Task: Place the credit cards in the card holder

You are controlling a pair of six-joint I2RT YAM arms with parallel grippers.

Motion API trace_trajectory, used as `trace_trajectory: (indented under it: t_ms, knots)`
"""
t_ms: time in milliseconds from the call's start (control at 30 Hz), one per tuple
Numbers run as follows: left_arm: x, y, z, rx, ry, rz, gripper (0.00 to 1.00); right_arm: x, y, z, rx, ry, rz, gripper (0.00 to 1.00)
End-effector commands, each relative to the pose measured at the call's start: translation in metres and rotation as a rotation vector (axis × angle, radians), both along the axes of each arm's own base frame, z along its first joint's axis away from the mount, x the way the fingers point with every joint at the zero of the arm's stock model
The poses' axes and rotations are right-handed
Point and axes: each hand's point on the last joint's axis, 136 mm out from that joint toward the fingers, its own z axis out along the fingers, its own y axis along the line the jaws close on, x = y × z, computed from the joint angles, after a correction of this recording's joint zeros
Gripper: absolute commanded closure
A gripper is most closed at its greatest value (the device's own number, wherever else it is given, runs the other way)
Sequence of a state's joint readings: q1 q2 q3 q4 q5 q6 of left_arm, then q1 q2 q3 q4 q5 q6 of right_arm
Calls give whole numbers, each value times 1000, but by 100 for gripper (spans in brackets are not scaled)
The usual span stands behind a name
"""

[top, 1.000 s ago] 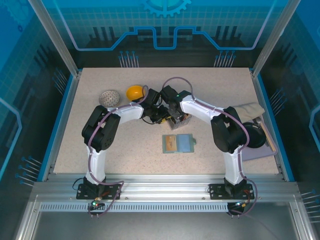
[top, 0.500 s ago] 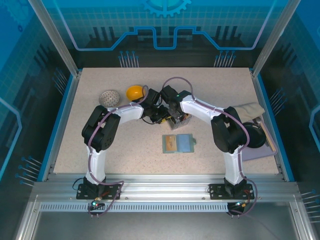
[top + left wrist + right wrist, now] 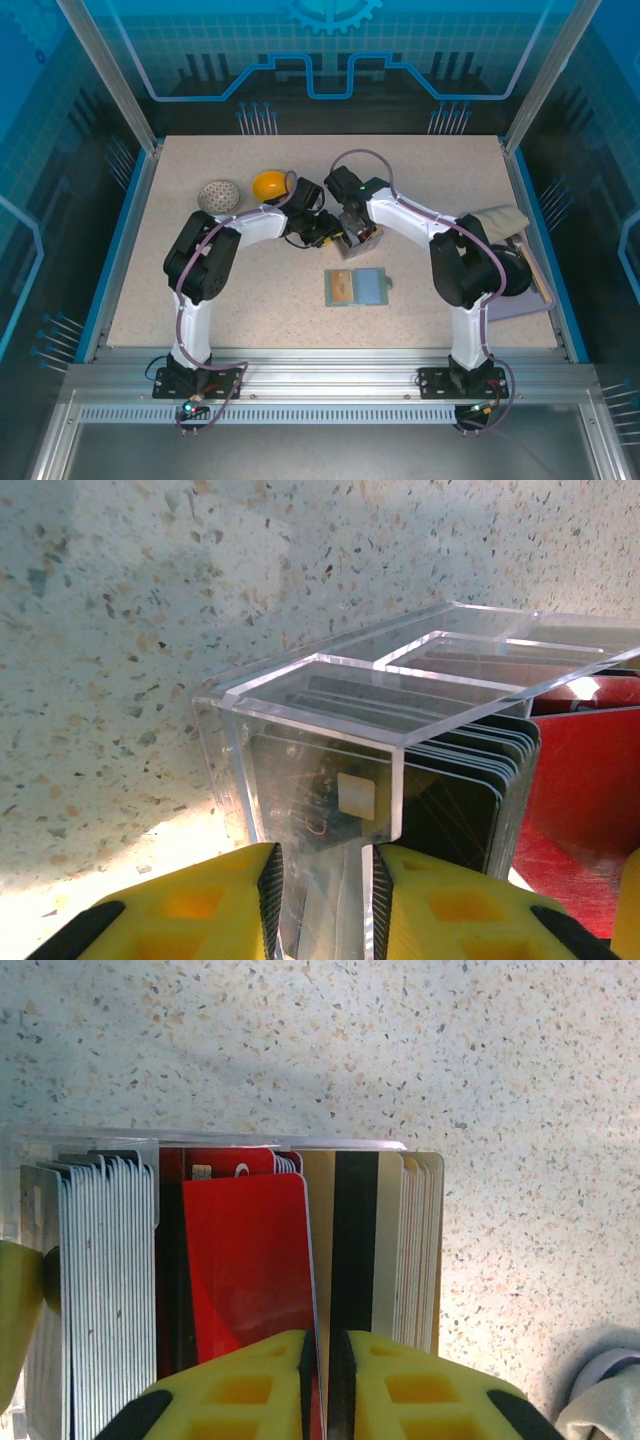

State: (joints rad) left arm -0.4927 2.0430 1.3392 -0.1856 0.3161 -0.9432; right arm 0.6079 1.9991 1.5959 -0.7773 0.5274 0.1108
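Right gripper (image 3: 318, 1385) open around credit card (image 3: 248, 1260)

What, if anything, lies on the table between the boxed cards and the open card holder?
Nothing visible: only bare table separates the clear box of credit cards from the card holder.

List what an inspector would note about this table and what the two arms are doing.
Surface: speckled table, no spills seen.
Job's things: holder lies open and flat; cards stand packed in a clear box.
Clutter: white ball, yellow bowl, cloth.
Grippers: left fingers clamp the box wall; right fingers sit open around a red card.
Cables: pale hoses run along both arms; wires at the bases.
Surroundings: metal frame, blue panels.
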Motion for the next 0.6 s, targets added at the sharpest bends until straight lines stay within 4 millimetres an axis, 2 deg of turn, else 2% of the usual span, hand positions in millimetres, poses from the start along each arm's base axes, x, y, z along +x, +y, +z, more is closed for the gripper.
trace_trajectory:
  t_ms: [0,167,300,567]
  knots:
    - [-20,15,-27,69,95,1,68,-5,-5,4,33,17,-18,86]
    - [-21,15,-28,71,98,-2,68,-9,-1,0,90,56,-26,84]
    - [-21,15,-28,71,100,-2,68,-9,-1,-8,112,90,-37,76]
    - [-20,15,-27,70,96,-1,68,-12,0,-23,113,144,-42,73]
